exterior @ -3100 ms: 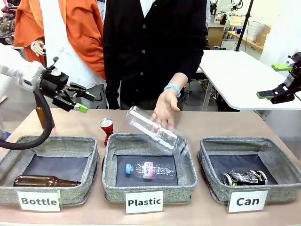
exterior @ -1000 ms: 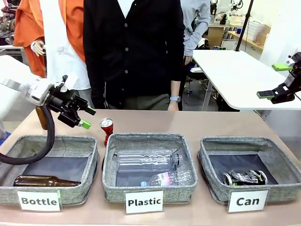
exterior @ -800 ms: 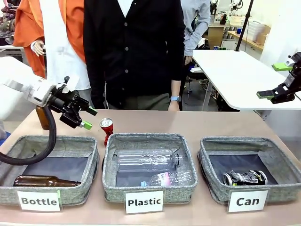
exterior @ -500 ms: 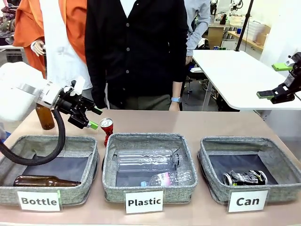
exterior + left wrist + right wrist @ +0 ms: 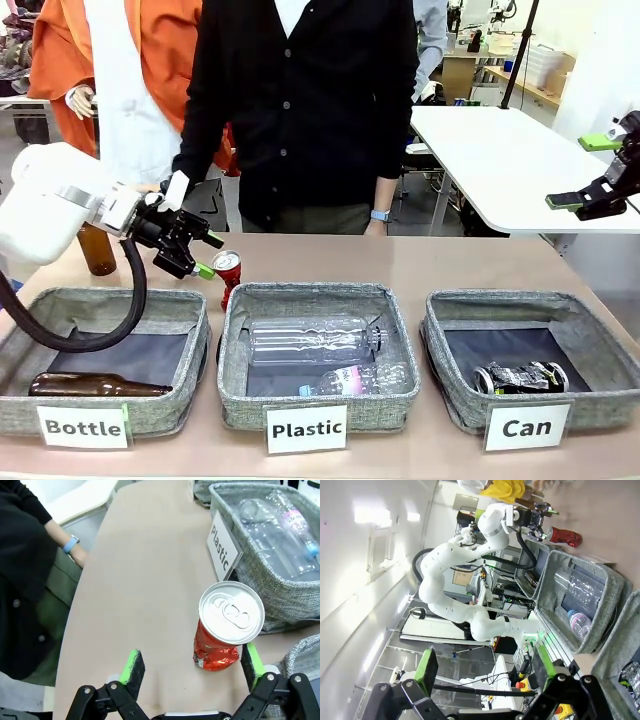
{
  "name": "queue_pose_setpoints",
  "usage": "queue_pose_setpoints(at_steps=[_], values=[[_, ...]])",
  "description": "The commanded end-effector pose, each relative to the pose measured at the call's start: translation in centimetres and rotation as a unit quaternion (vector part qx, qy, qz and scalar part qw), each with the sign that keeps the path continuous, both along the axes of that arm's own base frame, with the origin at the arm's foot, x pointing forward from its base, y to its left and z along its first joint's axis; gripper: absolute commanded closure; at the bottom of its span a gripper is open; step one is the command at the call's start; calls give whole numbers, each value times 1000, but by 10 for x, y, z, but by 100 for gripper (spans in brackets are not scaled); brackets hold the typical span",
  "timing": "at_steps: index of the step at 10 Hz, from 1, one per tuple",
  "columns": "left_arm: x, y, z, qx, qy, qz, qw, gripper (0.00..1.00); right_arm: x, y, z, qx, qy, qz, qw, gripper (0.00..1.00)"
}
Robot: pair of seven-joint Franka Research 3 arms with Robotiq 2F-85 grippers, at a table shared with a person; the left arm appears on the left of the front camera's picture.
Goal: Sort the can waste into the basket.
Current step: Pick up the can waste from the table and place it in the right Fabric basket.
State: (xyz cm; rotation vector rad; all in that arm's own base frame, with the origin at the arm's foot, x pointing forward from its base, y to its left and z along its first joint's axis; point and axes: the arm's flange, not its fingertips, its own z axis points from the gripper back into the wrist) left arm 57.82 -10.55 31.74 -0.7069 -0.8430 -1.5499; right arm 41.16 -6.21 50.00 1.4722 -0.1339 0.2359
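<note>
Left tool (image 5: 211,256) has its jaws spread, just left of the red can (image 5: 227,274). Lower pad is close beside it, contact unclear. Red can stands upright on the surface (image 5: 450,265), behind the Plastic basket (image 5: 232,330). Crushed can (image 5: 520,377) lies in the Can basket (image 5: 440,320). Right tool (image 5: 583,172) is raised at far right, jaws apart, empty. Clear bottles (image 5: 310,340) are in the Plastic basket. Brown bottle (image 5: 95,385) lies in the Bottle basket (image 5: 190,330), second brown bottle (image 5: 97,250) stands behind the left arm. Person (image 5: 300,100) stands at the far edge.

front: across table (image 5: 450,262) toward person (image 5: 300,100) | left wrist: close above red can (image 5: 226,630) | right wrist: far, sideways | shared: red can
</note>
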Motion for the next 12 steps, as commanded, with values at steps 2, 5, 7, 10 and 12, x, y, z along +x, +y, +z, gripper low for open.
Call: queue_pose_setpoints(at_steps=[2, 5, 7, 10, 12], values=[[-18, 29, 26, -24, -11, -10, 1000, 0, 0, -3, 1, -3, -10, 9, 1000, 0], [-116, 119, 95, 12, -42, 37, 998, 0, 0, -3, 1, -3, -10, 9, 1000, 0], [-208, 151, 124, 9, -102, 26, 994, 0, 0, -3, 1, -3, -10, 9, 1000, 0], [-264, 233, 160, -13, -136, 115, 984, 0, 0, -3, 1, -3, -10, 9, 1000, 0], [-272, 304, 175, -24, -124, 119, 985, 0, 0, -3, 1, -3, -10, 9, 1000, 0]])
